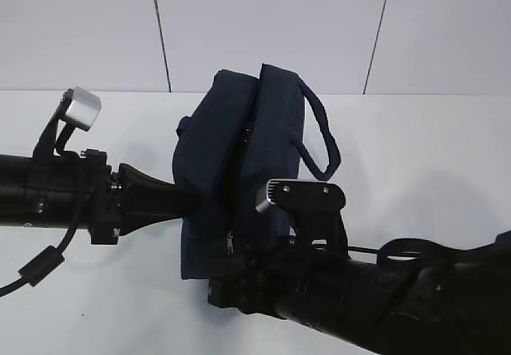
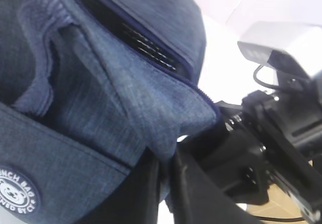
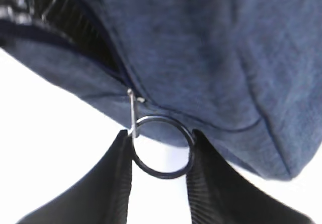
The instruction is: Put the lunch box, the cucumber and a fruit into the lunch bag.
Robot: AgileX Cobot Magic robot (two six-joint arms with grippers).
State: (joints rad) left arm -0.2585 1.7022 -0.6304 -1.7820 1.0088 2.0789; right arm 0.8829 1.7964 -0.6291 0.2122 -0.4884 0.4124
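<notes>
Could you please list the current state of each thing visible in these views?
Boxy dark navy fabric lunch bag: on the white table, zipper partly open.
Silver ring pull: at the zipper's end, between the right gripper fingers.
Left gripper: fingers closed on the bag's corner fabric.
Right gripper: fingers closed on the ring's two sides.
Loop handle: drooping sideways.

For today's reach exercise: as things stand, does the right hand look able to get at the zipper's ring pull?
Probably yes: the ring pull is already held between the right hand's fingers, nothing blocking it.
</notes>
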